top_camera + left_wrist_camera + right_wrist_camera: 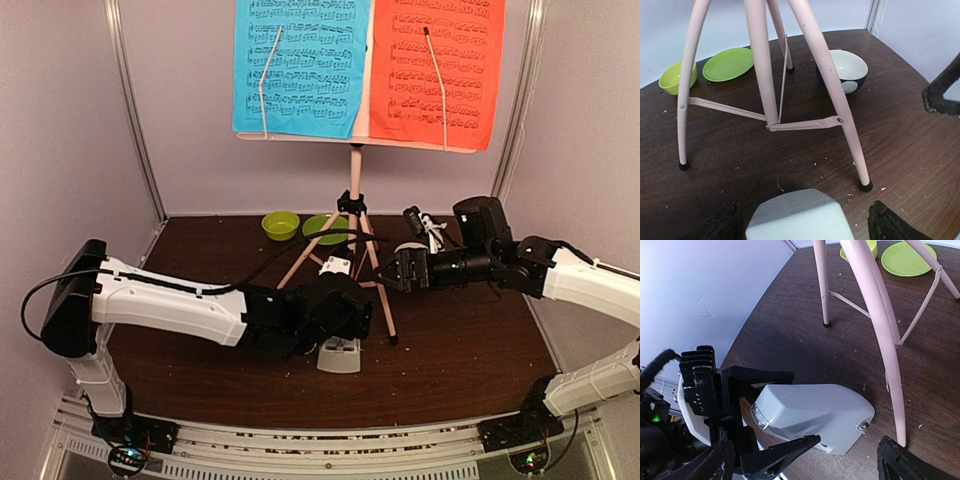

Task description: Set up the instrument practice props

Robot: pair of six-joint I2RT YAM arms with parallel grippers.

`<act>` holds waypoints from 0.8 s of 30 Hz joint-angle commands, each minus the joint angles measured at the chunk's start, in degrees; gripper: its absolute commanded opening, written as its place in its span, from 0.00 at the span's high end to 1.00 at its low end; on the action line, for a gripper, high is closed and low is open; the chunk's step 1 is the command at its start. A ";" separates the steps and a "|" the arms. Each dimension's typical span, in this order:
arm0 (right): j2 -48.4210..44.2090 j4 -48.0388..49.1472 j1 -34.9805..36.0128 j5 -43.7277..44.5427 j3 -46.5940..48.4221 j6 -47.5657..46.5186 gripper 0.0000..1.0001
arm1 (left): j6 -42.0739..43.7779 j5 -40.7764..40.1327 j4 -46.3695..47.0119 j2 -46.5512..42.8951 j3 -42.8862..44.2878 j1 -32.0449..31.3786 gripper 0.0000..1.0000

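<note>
The pale pink music stand (355,190) stands at the table's middle, with a blue sheet (300,65) and a red sheet (435,70) of music on its desk. A pale grey metronome (339,356) stands just in front of the tripod's near right leg (842,110). My left gripper (807,226) is open and straddles the metronome (796,216), one finger on each side and a gap showing on the right. My right gripper (394,270) hangs open beside the tripod on the right, holding nothing. Its camera looks at the metronome (815,410) between the left gripper's fingers (785,450).
A green bowl (280,225) and a green plate (322,228) lie behind the tripod. A white-and-dark bowl (845,70) sits behind its right leg. The tripod's legs and braces (805,123) spread over the table's middle. Walls close in on three sides.
</note>
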 commanded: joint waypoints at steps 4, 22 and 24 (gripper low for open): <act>-2.94 -8.35 0.10 -0.81 3.10 -2.44 0.00 | 8.17 9.41 1.19 -2.19 -0.59 2.24 0.24; -3.41 -6.96 0.01 -2.70 2.63 -0.12 0.00 | 31.62 44.75 19.44 -8.91 -11.60 8.18 0.50; -3.34 -7.10 0.01 -2.89 2.25 0.13 0.00 | 32.85 44.33 18.83 -10.06 -12.34 8.51 0.46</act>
